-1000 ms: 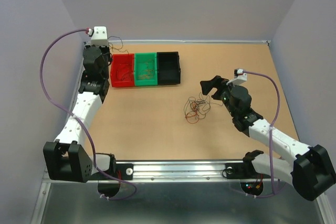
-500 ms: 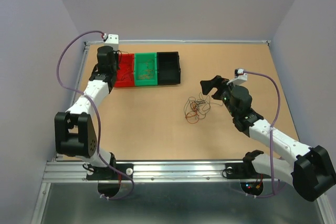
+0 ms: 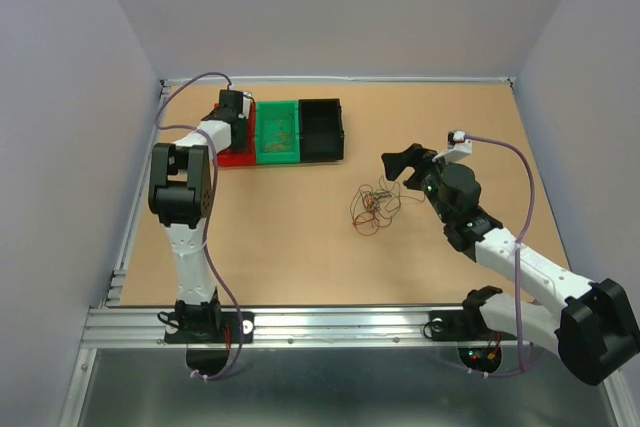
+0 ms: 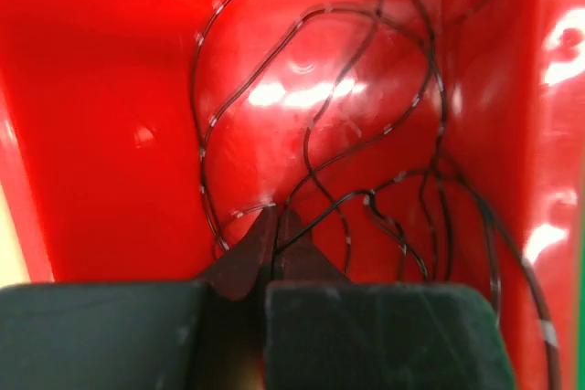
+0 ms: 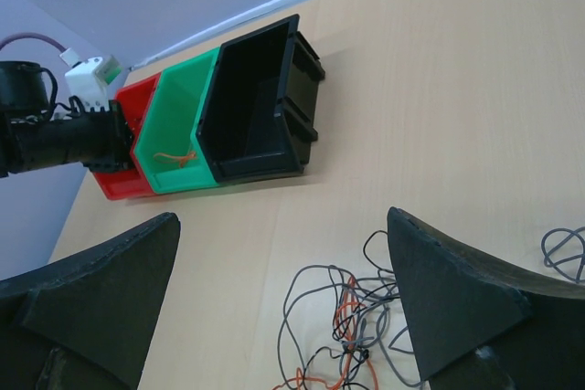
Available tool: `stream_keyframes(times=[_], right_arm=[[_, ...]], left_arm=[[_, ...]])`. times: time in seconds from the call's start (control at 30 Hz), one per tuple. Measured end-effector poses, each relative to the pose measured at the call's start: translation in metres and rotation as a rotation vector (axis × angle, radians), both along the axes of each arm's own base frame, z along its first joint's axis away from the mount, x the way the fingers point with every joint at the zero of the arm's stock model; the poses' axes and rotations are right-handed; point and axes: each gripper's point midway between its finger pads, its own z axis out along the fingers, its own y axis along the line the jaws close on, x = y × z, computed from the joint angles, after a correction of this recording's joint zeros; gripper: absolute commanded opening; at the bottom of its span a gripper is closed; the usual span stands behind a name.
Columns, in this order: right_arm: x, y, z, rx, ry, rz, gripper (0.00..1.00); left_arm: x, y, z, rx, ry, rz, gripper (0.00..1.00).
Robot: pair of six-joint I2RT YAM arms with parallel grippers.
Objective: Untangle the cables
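Near the released right claw [image 3: 398,172], thin curly cables [image 3: 372,205] lie tangled; left claw [image 4: 274,230] clenched.

L hand [image 4: 271,230] clamped tight, R hand [image 5: 281,224] spread wide

Blocked at the left end of the row of three topless plastic bins [image 3: 279,157]: red bin [image 4: 110,134] crowded by the white-and-black left arm [image 3: 205,132] reaching in, the black left gripper [image 4: 272,230] pressed closed, and looping dark wires [image 4: 320,134]. Free from above over the green bin [image 3: 262,132], the black bin [image 3: 322,127] and the bare tan tabletop [image 3: 280,232] in front of the row. Cluttered right of the row by a loose tangle of thin brown, orange and dark wires [image 3: 373,207], with the wide-spread black right gripper [image 3: 398,169] just beyond.
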Motion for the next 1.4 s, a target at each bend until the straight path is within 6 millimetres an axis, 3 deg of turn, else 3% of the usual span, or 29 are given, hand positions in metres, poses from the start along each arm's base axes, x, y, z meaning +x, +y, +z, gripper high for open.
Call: stream_keyframes(times=[0.23,0.4,0.57,0.7,0.77,0.9,1.07,1.23,1.4], right_arm=[[0.000,0.000,0.001,0.002,-0.003,0.000,1.00],[-0.001,0.000,0.002,0.003,-0.006,0.000,1.00],[-0.001,0.000,0.003,0.004,-0.007,0.001,1.00],[-0.001,0.000,0.003,0.004,-0.007,0.004,1.00],[-0.001,0.000,0.003,0.004,-0.007,0.005,1.00],[-0.001,0.001,0.004,0.006,-0.009,0.007,1.00],[-0.002,0.001,0.004,0.006,-0.010,0.010,1.00],[-0.002,0.002,0.004,0.006,-0.010,0.014,1.00],[-0.002,0.002,0.004,0.003,-0.010,0.015,1.00]], left_arm=[[-0.002,-0.004,0.002,-0.087,0.035,-0.025,0.11],[-0.004,-0.004,0.006,-0.154,0.029,-0.038,0.44],[-0.032,-0.004,0.036,-0.197,-0.024,-0.048,0.45],[-0.024,-0.006,0.088,-0.212,-0.164,-0.071,0.47],[-0.021,-0.006,0.101,-0.212,-0.206,-0.075,0.47],[-0.019,-0.007,0.103,-0.216,-0.225,-0.080,0.54],[-0.040,-0.016,0.095,-0.256,-0.205,-0.120,0.57],[-0.038,-0.025,0.116,-0.286,-0.272,-0.166,0.45],[-0.031,-0.033,0.113,-0.316,-0.272,-0.202,0.44]])
